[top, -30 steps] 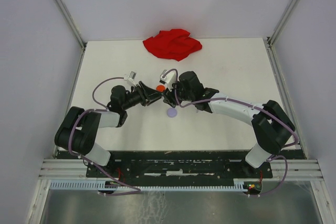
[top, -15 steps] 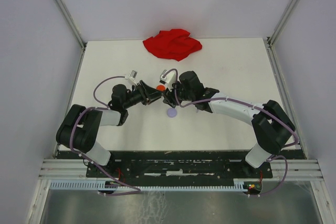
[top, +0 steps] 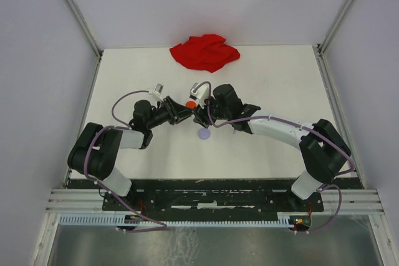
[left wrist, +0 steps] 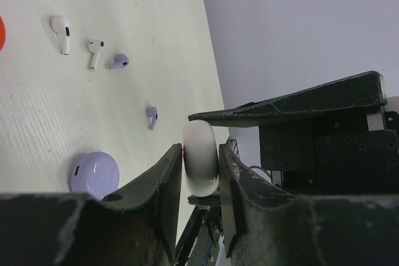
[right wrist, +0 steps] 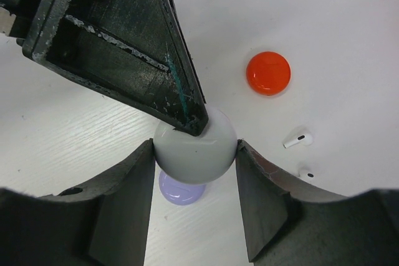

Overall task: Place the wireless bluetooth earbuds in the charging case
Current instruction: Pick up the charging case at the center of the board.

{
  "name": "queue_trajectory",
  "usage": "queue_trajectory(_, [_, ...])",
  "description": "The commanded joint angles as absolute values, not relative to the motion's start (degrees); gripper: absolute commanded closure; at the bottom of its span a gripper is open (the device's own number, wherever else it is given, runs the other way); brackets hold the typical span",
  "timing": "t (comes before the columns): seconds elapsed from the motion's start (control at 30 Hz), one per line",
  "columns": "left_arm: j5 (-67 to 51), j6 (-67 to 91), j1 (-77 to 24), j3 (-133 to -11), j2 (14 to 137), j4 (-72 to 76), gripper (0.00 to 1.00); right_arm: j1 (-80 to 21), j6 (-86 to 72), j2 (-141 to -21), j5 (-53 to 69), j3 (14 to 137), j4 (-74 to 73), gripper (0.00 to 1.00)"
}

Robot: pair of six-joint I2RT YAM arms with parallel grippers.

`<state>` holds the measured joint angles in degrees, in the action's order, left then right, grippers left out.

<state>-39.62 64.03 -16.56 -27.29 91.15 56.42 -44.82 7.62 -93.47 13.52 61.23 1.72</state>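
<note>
A white round charging case (right wrist: pixel 195 147) hangs above the table, with my right gripper (right wrist: pixel 195 144) shut on it across its width. My left gripper (left wrist: pixel 201 149) is shut on the same case (left wrist: pixel 199 160), seen edge-on there, one finger pressed on each flat face. In the top view the two grippers (top: pixel 186 114) (top: pixel 198 115) meet tip to tip and hide the case. Two white earbuds (left wrist: pixel 61 32) (left wrist: pixel 94 52) and two lavender earbuds (left wrist: pixel 118 61) (left wrist: pixel 152 116) lie loose on the table. The white pair also shows in the right wrist view (right wrist: pixel 297 139) (right wrist: pixel 305 173).
A lavender round case (top: pixel 204 134) lies shut on the table just below the held case. A red round case (top: pixel 190 104) lies just beyond the grippers. A crumpled red cloth (top: pixel 204 52) sits at the table's far edge. Grey walls stand on three sides.
My left gripper's jaws have narrowed onto the white case. Both arms have stayed almost where they were.
</note>
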Motion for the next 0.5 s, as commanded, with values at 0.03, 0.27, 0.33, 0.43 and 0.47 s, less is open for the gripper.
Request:
queue_trajectory(0.03, [-40.69, 61.1, -17.14, -28.97, 91.46, 60.33, 0.65, -44.57, 7.73, -91.0, 14.5, 61.4, 4.07, 0.67])
queue_trajectory(0.27, [-40.69, 61.68, -17.23, -29.04, 91.74, 61.35, 0.92, -44.58, 7.53, -90.99, 14.55, 61.39, 4.08, 0.61])
queue_trajectory(0.33, [-40.27, 61.88, -17.23, -28.86, 91.49, 61.65, 0.97, -44.61, 6.74, -90.86, 14.18, 61.33, 4.24, 0.45])
queue_trajectory(0.43, [-38.67, 61.91, -17.23, -28.47, 90.51, 60.95, 0.97, -44.35, 4.47, -89.74, 13.89, 60.52, 5.43, 0.24])
queue_trajectory(0.47, [-38.1, 61.77, -17.18, -28.41, 90.06, 60.33, 0.97, -44.18, 3.17, -89.04, 13.89, 60.08, 6.16, 0.21])
